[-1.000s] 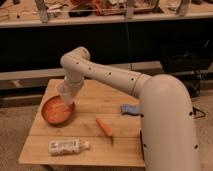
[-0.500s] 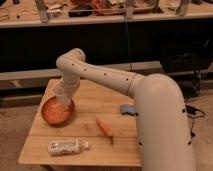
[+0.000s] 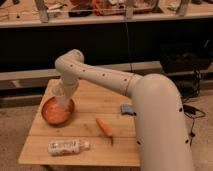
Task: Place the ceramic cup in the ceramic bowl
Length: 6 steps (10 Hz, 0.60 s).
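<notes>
The orange-brown ceramic bowl [image 3: 54, 113] sits on the left side of the wooden table [image 3: 95, 142]. My white arm reaches from the right across the table, and my gripper [image 3: 61, 98] hangs right over the bowl's far side. A small pale cup-like shape [image 3: 59, 92] shows at the gripper, just above the bowl's rim. I cannot tell whether the gripper holds it or whether the cup touches the bowl.
A carrot [image 3: 104, 128] lies in the table's middle. A white bottle with a speckled label [image 3: 67, 146] lies near the front left edge. A small blue object [image 3: 127, 109] lies by my arm at the right. Cluttered shelves run along the back.
My arm has swung a little left, keeping the gripper over the bowl. Nothing else on the table moved.
</notes>
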{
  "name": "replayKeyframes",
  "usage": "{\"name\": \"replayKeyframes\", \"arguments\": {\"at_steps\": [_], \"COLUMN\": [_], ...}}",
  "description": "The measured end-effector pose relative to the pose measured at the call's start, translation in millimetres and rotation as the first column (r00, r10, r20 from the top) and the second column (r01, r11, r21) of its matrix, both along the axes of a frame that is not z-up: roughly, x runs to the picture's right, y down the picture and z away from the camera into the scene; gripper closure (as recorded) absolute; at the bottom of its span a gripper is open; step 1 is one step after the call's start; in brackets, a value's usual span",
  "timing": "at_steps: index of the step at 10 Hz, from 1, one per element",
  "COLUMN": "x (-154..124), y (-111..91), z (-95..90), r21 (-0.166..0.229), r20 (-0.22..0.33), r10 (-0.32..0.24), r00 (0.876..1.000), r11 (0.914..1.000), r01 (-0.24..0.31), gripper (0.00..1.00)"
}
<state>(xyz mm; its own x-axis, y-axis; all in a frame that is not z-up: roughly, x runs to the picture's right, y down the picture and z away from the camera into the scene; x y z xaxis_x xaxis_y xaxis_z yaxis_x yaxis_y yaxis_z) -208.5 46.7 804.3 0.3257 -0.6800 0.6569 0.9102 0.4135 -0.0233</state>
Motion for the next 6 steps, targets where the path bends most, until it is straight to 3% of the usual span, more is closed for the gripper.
{"name": "replayKeyframes", "arguments": {"at_steps": [1, 6], "x": [-2.0, -7.7], "y": [0.1, 0.6], "z": [-0.1, 2.5], "r21": [0.001, 0.005], "r20": [0.004, 0.014], "r10": [-0.004, -0.016], "r00": [1.0, 1.0], "r11": [1.0, 0.9999], "r01": [0.004, 0.016], "gripper": [0.91, 0.89]}}
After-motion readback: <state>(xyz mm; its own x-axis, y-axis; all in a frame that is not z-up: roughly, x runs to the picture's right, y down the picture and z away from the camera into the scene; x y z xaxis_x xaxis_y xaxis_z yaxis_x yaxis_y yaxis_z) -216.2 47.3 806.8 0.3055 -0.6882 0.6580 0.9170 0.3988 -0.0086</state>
